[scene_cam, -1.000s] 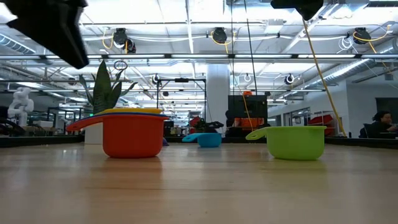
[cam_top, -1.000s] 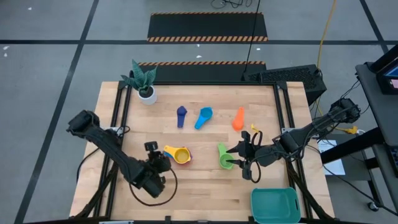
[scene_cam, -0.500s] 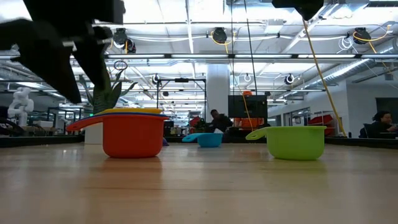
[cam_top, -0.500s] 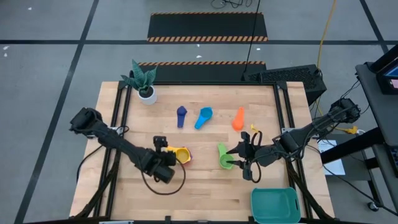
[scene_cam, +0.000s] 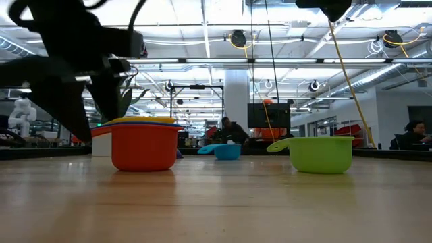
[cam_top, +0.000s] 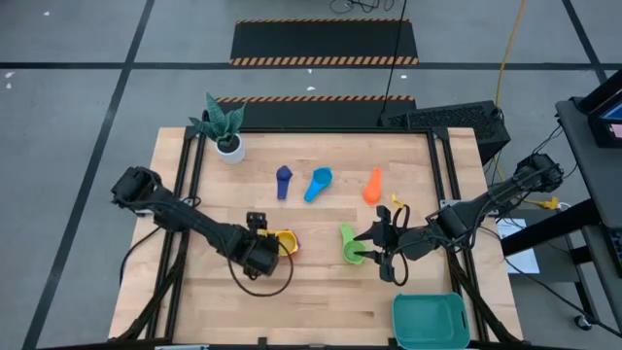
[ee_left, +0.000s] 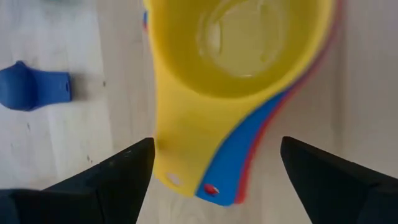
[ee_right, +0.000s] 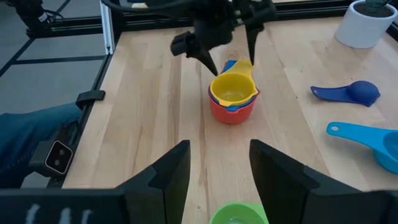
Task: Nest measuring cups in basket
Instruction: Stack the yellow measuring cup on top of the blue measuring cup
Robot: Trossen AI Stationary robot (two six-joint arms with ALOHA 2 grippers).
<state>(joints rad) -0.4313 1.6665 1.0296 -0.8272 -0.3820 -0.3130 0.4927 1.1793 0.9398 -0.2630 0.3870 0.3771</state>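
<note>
Left gripper (cam_top: 260,233) spread wide over the handles of a nested stack, yellow cup (cam_top: 283,241) on top, holding nothing.
White plant pot (cam_top: 230,148) sits at the table's far left corner; navy cup (cam_top: 283,179), light blue cup (cam_top: 319,182) and orange cup (cam_top: 373,185) lie in a row to its right. Stack's blue and red cups show beneath the yellow one. Right gripper (cam_top: 374,245) hovers high above the green cup (cam_top: 350,245), fingers parted, empty. Basket (cam_top: 430,321) stands at the near right edge, partly cut off.
</note>
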